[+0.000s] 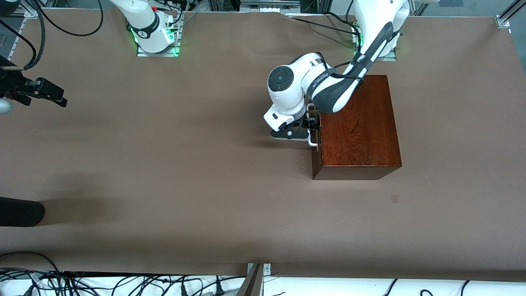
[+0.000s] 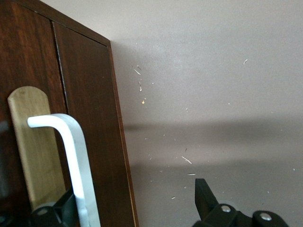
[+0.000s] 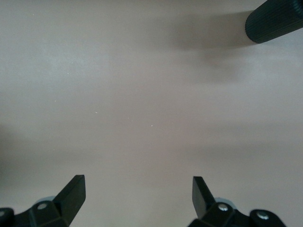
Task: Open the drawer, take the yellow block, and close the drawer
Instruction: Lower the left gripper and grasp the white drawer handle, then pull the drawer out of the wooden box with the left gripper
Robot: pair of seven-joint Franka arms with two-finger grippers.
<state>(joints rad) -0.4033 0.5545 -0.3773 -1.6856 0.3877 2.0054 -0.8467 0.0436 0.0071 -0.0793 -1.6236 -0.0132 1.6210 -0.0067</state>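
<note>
The glossy dark-brown wooden box [image 1: 357, 127] stands toward the left arm's end of the table. Its drawer [image 2: 90, 118] is shut, front flush with the box, facing the right arm's end. The white bar handle [image 1: 313, 142] shows close up in the left wrist view [image 2: 71, 151]. My left gripper [image 1: 311, 128] is at the drawer front, open wide [image 2: 135, 198]. One finger [image 2: 64, 205] is beside the handle and the other [image 2: 202, 191] is off the box, over bare table. The yellow block is hidden. My right gripper [image 1: 57, 96] waits open [image 3: 137, 189] above the table at the right arm's end.
A black ribbed cylinder [image 1: 20, 211] juts in at the table's edge on the right arm's end, nearer the front camera; it also shows in the right wrist view [image 3: 274, 21]. Cables [image 1: 123, 283] lie along the near edge. Brown table [image 1: 185, 164] spreads between the arms.
</note>
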